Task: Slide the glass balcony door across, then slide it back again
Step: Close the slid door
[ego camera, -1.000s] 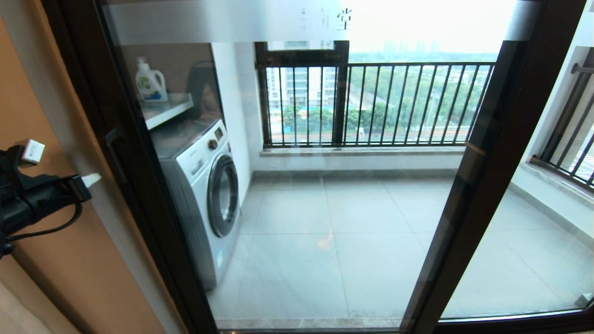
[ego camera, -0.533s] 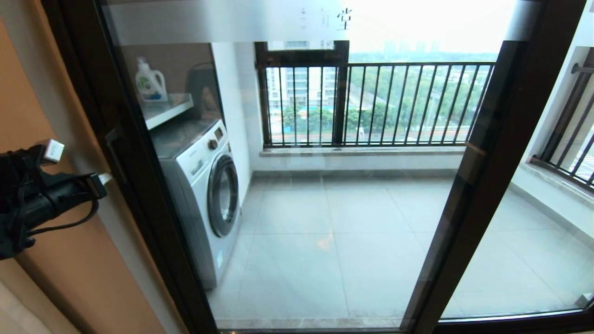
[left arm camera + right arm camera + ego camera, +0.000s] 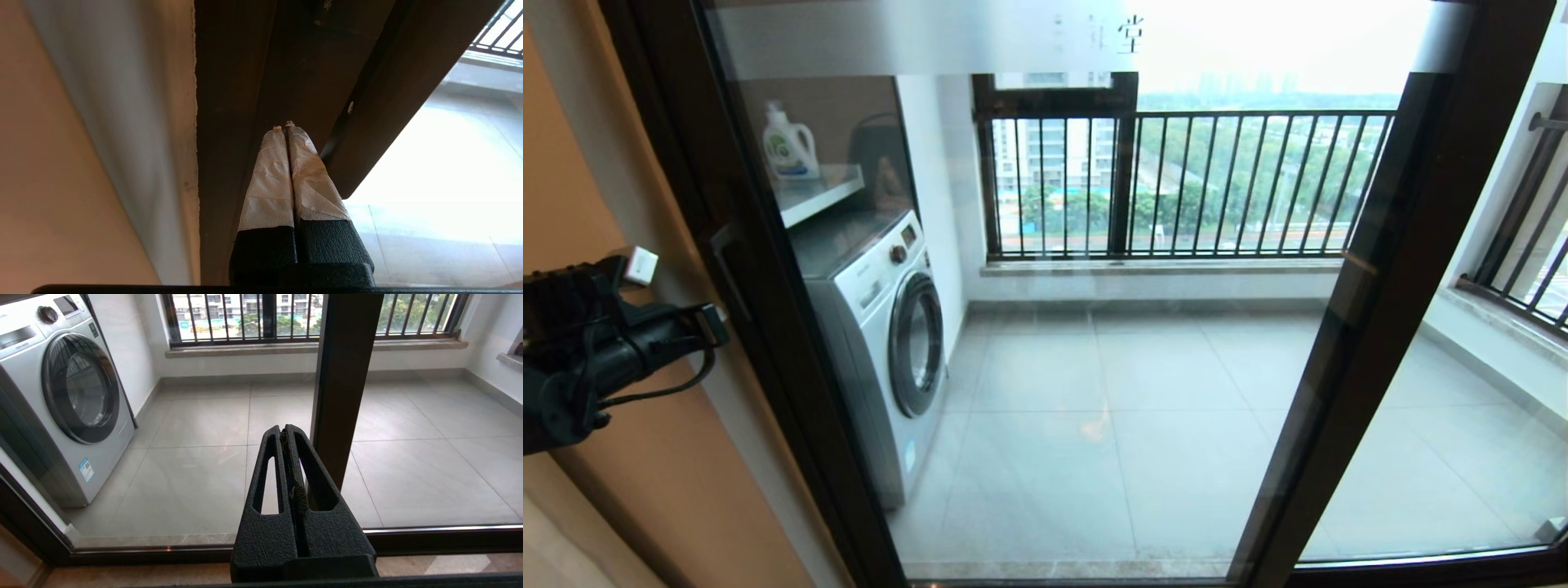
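Note:
The glass balcony door (image 3: 1111,384) fills the head view: clear glass in a dark brown frame (image 3: 768,351), with a frosted strip (image 3: 915,37) of characters along the top. Its dark bar handle (image 3: 727,273) sits on the left stile. My left gripper (image 3: 717,324) is shut with nothing in it, and its tips are at the stile just below the handle. In the left wrist view the taped fingertips (image 3: 278,134) lie against the dark frame (image 3: 229,122), beside the handle bar (image 3: 380,110). My right gripper (image 3: 286,430) is shut and empty, low before the glass near a vertical stile (image 3: 343,375).
An orange wall (image 3: 596,180) lies left of the door frame. Behind the glass are a washing machine (image 3: 882,327), a detergent bottle (image 3: 788,145) on a shelf, grey floor tiles and a railed window (image 3: 1217,180). The floor track (image 3: 429,539) runs along the bottom.
My left gripper has moved right, from beside the orange wall up to the door's left stile under the handle. The door itself has not shifted.

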{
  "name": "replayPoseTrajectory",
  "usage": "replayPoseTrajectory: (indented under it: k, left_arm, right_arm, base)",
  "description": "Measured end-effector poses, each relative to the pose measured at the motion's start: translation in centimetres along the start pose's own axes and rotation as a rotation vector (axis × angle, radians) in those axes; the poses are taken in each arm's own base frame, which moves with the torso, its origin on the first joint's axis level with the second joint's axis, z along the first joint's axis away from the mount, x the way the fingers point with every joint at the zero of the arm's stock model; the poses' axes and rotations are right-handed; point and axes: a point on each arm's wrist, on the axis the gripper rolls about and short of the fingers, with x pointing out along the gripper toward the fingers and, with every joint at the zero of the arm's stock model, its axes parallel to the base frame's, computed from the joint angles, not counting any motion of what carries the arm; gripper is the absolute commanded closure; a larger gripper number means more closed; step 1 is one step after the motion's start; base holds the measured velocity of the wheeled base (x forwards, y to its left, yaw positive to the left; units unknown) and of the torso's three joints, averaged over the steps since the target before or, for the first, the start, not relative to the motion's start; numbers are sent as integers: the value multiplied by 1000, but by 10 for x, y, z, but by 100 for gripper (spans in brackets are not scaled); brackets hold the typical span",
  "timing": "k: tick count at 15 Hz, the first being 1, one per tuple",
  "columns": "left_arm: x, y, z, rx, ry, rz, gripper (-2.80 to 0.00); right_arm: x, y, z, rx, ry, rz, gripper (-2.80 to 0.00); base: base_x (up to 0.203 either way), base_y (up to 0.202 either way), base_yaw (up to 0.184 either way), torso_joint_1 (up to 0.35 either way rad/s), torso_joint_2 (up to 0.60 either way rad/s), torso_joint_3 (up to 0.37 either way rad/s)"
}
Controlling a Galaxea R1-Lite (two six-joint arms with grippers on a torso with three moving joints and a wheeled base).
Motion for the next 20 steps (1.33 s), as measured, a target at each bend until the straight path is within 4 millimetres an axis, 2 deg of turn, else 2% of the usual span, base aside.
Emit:
replayPoseTrajectory:
  k: [8, 15, 20]
  left_arm:
    - [8, -20, -4, 5, 16, -34, 0]
    - [8, -33, 5, 21, -12, -26, 0]
    - [3, -61, 10, 36, -20, -85, 0]
  right_arm:
    - [0, 0, 0, 1, 0, 0, 0]
    - [0, 0, 0, 0, 0, 0, 0]
    - [0, 0, 0, 1, 0, 0, 0]
  base:
    - [0, 0, 0, 0, 0, 0]
    - [0, 0, 0, 0, 0, 0]
    - [0, 0, 0, 0, 0, 0]
